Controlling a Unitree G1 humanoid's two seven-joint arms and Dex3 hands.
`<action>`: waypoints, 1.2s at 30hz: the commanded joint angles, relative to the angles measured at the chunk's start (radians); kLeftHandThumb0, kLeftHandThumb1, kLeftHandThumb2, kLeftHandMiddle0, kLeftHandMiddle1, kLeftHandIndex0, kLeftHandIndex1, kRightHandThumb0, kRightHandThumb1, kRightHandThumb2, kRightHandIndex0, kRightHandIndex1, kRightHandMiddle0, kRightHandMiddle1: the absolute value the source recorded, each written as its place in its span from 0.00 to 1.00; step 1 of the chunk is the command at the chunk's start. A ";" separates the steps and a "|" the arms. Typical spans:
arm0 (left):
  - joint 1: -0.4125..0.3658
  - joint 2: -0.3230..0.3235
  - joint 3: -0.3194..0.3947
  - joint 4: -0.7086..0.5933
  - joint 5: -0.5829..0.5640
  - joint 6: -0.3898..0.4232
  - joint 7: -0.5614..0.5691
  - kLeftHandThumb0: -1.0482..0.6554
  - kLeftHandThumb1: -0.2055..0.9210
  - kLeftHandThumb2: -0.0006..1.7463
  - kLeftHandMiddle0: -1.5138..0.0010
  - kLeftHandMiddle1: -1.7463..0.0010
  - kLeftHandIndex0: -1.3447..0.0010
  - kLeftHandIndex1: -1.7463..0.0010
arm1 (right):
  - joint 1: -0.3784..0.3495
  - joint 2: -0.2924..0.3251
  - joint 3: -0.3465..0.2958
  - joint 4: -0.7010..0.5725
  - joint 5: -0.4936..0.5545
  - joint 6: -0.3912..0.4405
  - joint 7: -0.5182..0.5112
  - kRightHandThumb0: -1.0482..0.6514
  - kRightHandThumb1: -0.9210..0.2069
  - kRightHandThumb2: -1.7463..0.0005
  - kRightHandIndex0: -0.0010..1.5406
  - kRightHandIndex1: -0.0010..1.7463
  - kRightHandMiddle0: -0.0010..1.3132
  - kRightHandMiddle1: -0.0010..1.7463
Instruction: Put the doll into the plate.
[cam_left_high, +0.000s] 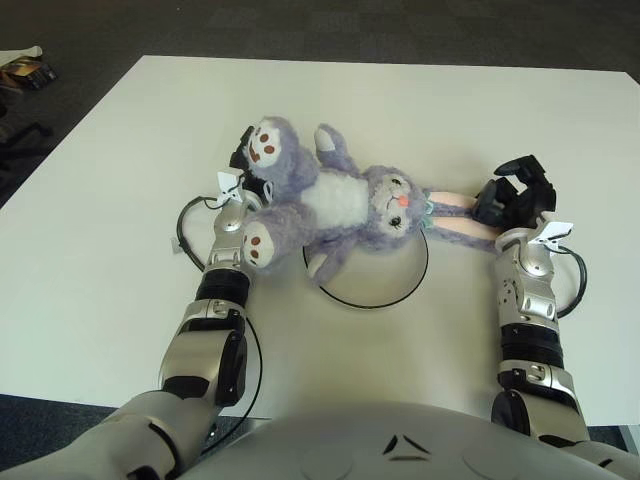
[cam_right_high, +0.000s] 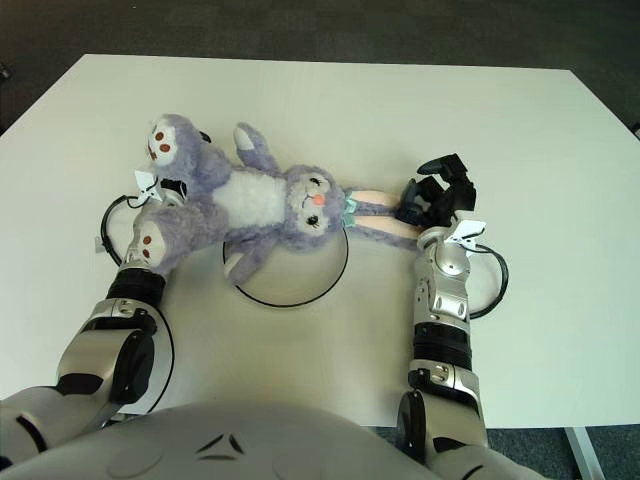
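While our left hand (cam_left_high: 243, 175) grips the doll (cam_left_high: 335, 203) by its legs and our right hand (cam_left_high: 510, 205) holds its ears, it lies partly over the plate (cam_left_high: 372, 298) mid-bench (cam_left_high: 120, 150).

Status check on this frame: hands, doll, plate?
Left hand under the doll's legs, right hand on its ears, both gripping. Doll stretched face-up, only partly over the plate. Nothing in the way.

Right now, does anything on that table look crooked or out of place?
Yes. The doll lies stretched sideways, only partly over the plate. Its legs hang off the rim toward the left hand, and its long ears trail toward the right hand, which grips them. Nothing looks spilled or broken.
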 joint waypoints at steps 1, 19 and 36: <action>0.007 -0.001 0.002 0.028 -0.008 0.000 -0.016 0.37 0.64 0.61 0.44 0.00 0.66 0.00 | 0.041 -0.001 0.001 0.002 0.021 0.043 0.016 0.61 0.82 0.03 0.56 1.00 0.46 1.00; 0.015 -0.004 0.019 0.028 -0.063 -0.018 -0.094 0.36 0.61 0.64 0.44 0.00 0.64 0.00 | 0.066 -0.009 0.034 -0.049 -0.013 0.103 0.031 0.61 0.85 0.01 0.58 1.00 0.48 1.00; 0.070 -0.022 0.015 -0.057 -0.086 -0.025 -0.134 0.36 0.59 0.65 0.42 0.00 0.63 0.00 | 0.099 -0.031 0.047 -0.145 -0.015 0.207 0.038 0.61 0.88 0.00 0.59 1.00 0.53 0.97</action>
